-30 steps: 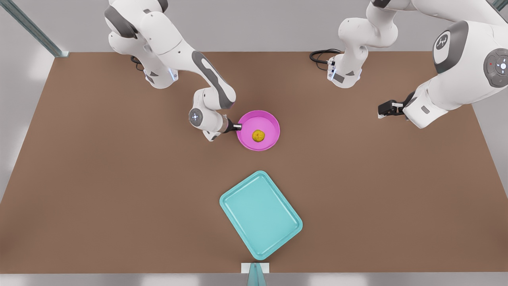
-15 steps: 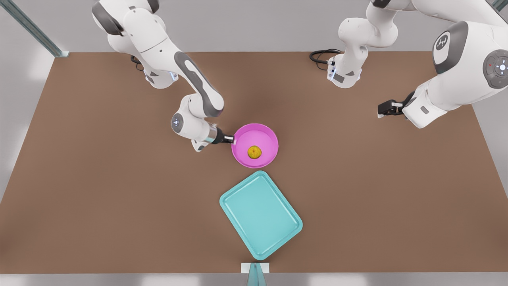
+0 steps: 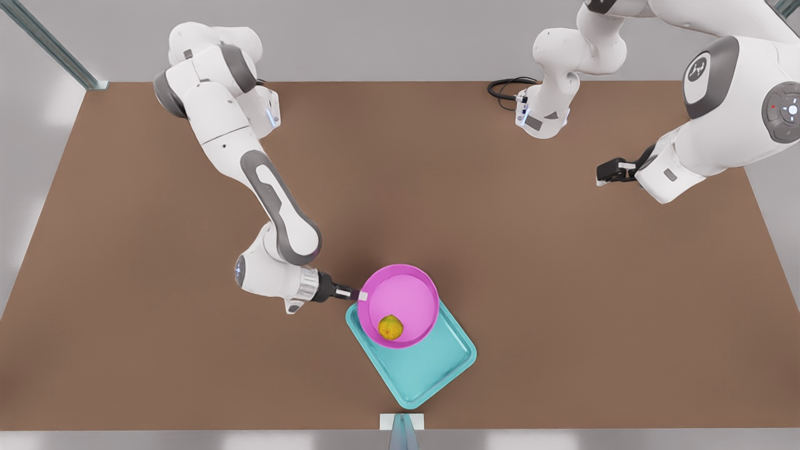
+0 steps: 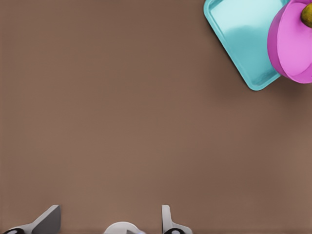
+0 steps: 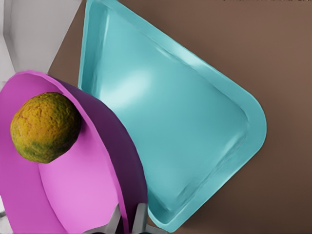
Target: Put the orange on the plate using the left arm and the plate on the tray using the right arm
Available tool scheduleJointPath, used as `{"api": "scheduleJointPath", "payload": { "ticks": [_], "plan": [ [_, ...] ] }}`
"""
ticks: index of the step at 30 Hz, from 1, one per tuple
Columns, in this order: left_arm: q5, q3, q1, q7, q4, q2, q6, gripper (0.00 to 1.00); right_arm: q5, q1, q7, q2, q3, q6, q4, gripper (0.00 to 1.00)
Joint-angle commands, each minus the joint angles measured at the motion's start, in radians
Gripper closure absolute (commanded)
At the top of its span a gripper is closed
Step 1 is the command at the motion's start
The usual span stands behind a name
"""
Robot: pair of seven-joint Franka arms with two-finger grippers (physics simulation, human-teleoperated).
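Right claw pinches plate rim; orange inside, over tray. Left claw spread, waiting.

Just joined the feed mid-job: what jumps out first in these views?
The pink plate, carried tilted over the teal tray near the table's front edge, with the orange rolled against its lower rim. The right gripper pinches the plate's rim. The left gripper waits open at the front view's right.

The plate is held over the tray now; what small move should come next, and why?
Probably lower it. The right gripper is shut on the plate rim, the orange has rolled to its lower side, and the plate hangs tilted above the tray. The left gripper waits apart.
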Motion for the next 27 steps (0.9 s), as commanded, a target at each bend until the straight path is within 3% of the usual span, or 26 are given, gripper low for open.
{"api": "scheduleJointPath", "payload": {
  "ticks": [1, 3, 4, 5, 6, 15, 16, 18, 20, 21, 23, 24, 25, 26, 27],
  "plan": [
    [0.004, 0.0, 0.0, 0.004, 0.0, -0.001, -0.011, 0.0, -0.008, -0.001, -0.009, 0.011, 0.0, -0.04, 0.02, 0.79],
    [0.002, 0.0, 0.0, 0.002, 0.0, -0.001, -0.02, 0.0, -0.017, -0.006, -0.012, 0.011, -0.002, -0.04, 0.02, 0.79],
    [0.002, 0.0, 0.0, 0.002, 0.0, -0.001, -0.023, 0.0, -0.02, -0.006, -0.04, 0.011, -0.002, -0.04, 0.02, 0.61],
    [0.002, 0.0, 0.0, 0.002, 0.0, -0.001, -0.023, 0.0, -0.019, -0.006, -0.069, 0.014, -0.002, -0.04, 0.02, 0.34],
    [0.002, 0.0, 0.0, 0.002, 0.0, -0.001, -0.023, 0.0, -0.019, -0.006, -0.072, 0.016, -0.002, -0.04, 0.02, 0.0],
    [0.002, 0.0, 0.0, 0.005, 0.0, 0.001, -0.023, 0.0, -0.008, -0.038, -0.057, 0.002, -0.003, -0.135, 0.052, 0.0],
    [0.002, 0.0, 0.0, 0.004, 0.0, 0.001, -0.023, 0.0, -0.02, -0.063, -0.042, -0.041, -0.044, -0.281, 0.052, 0.0],
    [0.002, 0.0, 0.0, 0.004, 0.0, 0.001, -0.023, 0.0, -0.299, -0.066, 0.046, -0.087, -0.295, -1.027, 0.253, 0.0],
    [0.002, 0.002, 0.002, 0.005, 0.0, 0.002, -0.023, 0.0, -0.445, -0.095, 0.031, -0.085, -0.471, -1.389, 0.513, 0.0],
    [0.002, 0.0, 0.002, 0.007, 0.0, 0.004, -0.023, 0.0, -0.569, -0.125, -0.021, -0.105, -0.511, -1.48, 0.661, 0.0],
    [0.001, 0.002, 0.002, 0.01, 0.0, 0.004, -0.023, 0.0, -0.889, -0.096, -0.319, -0.281, -0.497, -1.486, 0.662, 0.0],
    [0.002, 0.002, 0.002, 0.008, 0.0, 0.004, -0.023, 0.0, -0.895, -0.078, -0.316, -0.332, -0.497, -1.489, 0.659, 0.0],
    [0.002, 0.002, 0.003, 0.008, 0.0, 0.004, -0.023, 0.0, -0.973, -0.078, -0.315, -0.47, -0.427, -1.457, 0.512, 0.0],
    [0.002, 0.003, 0.003, 0.005, 0.0, 0.004, -0.023, 0.0, -1.088, -0.101, -0.313, -0.666, -0.315, -1.292, 0.269, 0.0],
    [0.002, 0.005, 0.003, 0.005, 0.0, 0.004, -0.023, 0.0, -1.097, -0.107, -0.31, -0.694, -0.293, -1.262, 0.218, 0.0]
  ]
}}
